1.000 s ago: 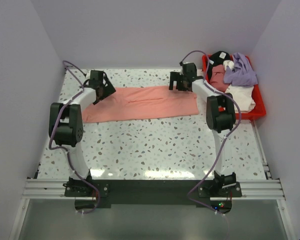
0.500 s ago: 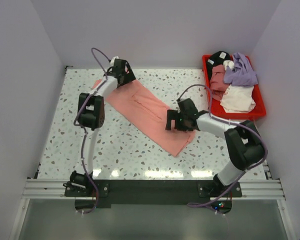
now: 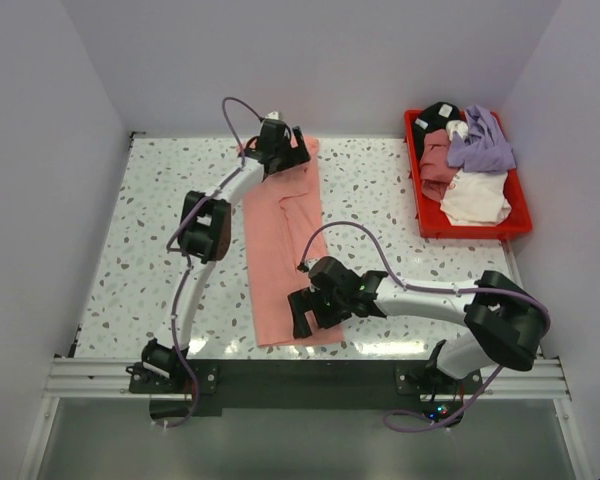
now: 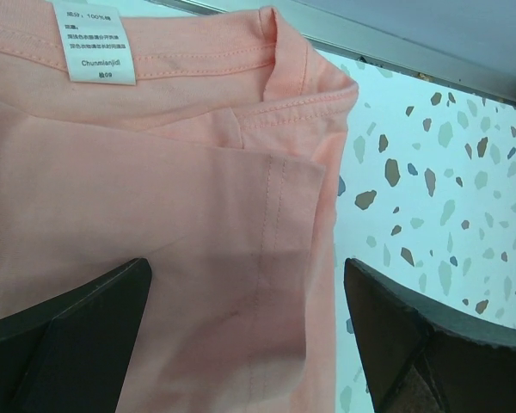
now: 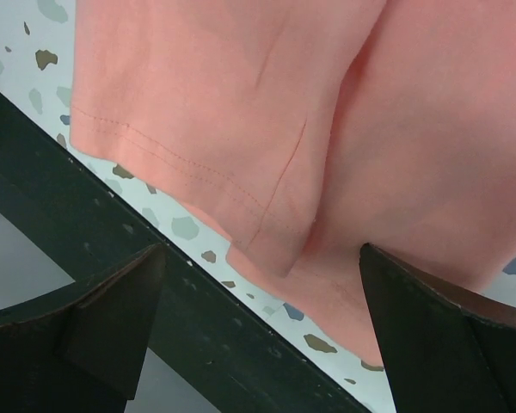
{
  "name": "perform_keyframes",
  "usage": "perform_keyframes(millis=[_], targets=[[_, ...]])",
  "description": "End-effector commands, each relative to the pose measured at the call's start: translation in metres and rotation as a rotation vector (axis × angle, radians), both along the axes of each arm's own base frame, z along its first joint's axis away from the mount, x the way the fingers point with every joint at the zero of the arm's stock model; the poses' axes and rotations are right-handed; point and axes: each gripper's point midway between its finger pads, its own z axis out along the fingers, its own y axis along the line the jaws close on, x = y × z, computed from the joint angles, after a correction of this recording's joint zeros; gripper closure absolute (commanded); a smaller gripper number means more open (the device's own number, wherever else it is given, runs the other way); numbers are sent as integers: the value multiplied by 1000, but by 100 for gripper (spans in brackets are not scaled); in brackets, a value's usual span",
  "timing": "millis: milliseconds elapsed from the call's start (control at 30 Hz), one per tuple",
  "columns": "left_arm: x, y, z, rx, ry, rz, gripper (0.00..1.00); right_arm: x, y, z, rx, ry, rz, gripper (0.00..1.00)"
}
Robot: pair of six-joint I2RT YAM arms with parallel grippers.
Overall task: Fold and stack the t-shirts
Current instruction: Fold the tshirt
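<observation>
A salmon-pink t-shirt [image 3: 280, 240], folded into a long strip, lies flat on the speckled table, running from the back edge to the near edge. My left gripper [image 3: 285, 155] is open over its far end. The left wrist view shows the collar and a white care label [image 4: 95, 39], with cloth lying between my spread left gripper [image 4: 248, 284]. My right gripper [image 3: 302, 312] is open over the shirt's near end. In the right wrist view my gripper [image 5: 262, 258] straddles the hem corner [image 5: 267, 249] with jaws wide apart.
A red bin [image 3: 520, 228] at the back right holds several loose garments, among them a purple one [image 3: 480, 140] and a white one [image 3: 475, 195]. The black front rail [image 5: 112, 292] runs right beside the shirt's near hem.
The shirt has swung from lying crosswise at the back to lying front-to-back. My left gripper moved to the back centre and my right gripper swept to the near edge.
</observation>
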Motion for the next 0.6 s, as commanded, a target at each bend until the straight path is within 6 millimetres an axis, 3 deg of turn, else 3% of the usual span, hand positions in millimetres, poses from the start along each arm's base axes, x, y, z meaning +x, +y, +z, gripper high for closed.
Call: perform_keyframes(millis=[0, 200, 267, 367, 433, 533, 567], targets=[[-17, -3, -49, -19, 128, -29, 0, 1, 11, 14, 50, -18, 0, 1], [-7, -25, -47, -112, 67, -70, 0, -6, 17, 29, 94, -35, 38, 1], [-7, -34, -57, -158, 79, -93, 0, -2, 12, 33, 85, -62, 16, 1], [-6, -47, -52, -220, 74, -114, 0, 10, 4, 46, 56, -136, -16, 1], [-5, -46, -41, -222, 65, -111, 0, 22, -1, 61, 54, -204, -53, 1], [-1, -46, 5, -225, -3, -117, 0, 29, -7, 75, 51, -250, -80, 1], [2, -47, 41, -231, -54, -123, 0, 33, -11, 77, 40, -272, -99, 1]])
